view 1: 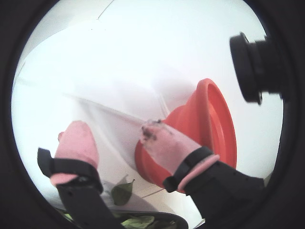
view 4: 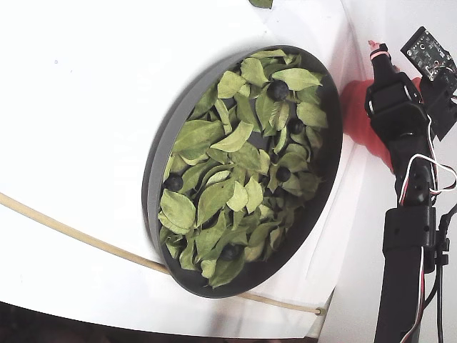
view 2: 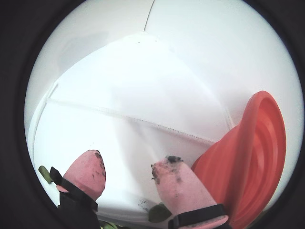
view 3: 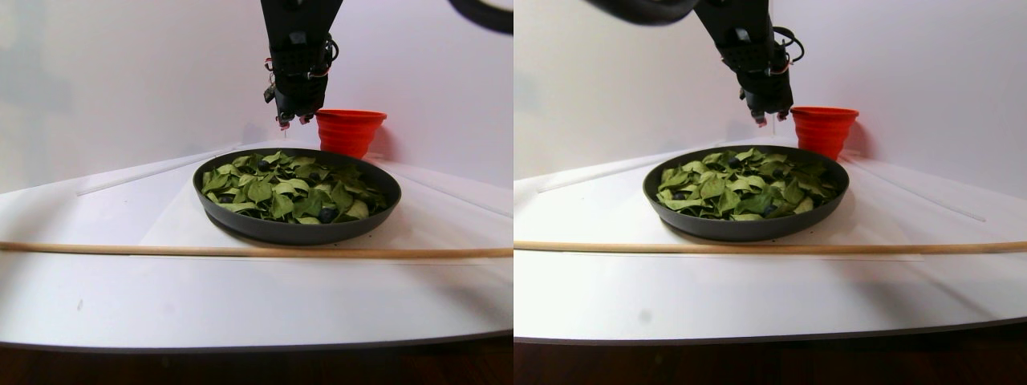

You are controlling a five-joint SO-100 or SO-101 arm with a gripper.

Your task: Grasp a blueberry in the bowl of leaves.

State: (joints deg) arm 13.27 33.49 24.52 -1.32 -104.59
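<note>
The dark grey bowl (view 4: pixel 153 179) holds a loose heap of green leaves (view 4: pixel 214 193) with several dark blueberries among them, such as one near the far rim (view 4: pixel 277 90) and one in the middle (view 4: pixel 283 174). In the stereo pair view the bowl (view 3: pixel 297 233) sits mid-table, with a blueberry (view 3: pixel 327 215) showing at its front. My gripper (view 3: pixel 290 120) hangs above the bowl's far rim, beside the red cup (view 3: pixel 349 130). Its pink-padded jaws are open and empty in both wrist views (view 1: pixel 113 129) (view 2: pixel 129 161). The bowl's rim (view 1: pixel 167 217) shows just below the fingers.
The ribbed red cup (view 1: pixel 214 124) (view 2: pixel 257 152) (view 4: pixel 357 107) stands close to the right finger. A loose leaf (view 1: pixel 122 193) lies on the white table beyond the bowl. A thin wooden stick (view 3: pixel 241 251) (view 4: pixel 71 232) lies across the table in front of the bowl. White walls stand behind.
</note>
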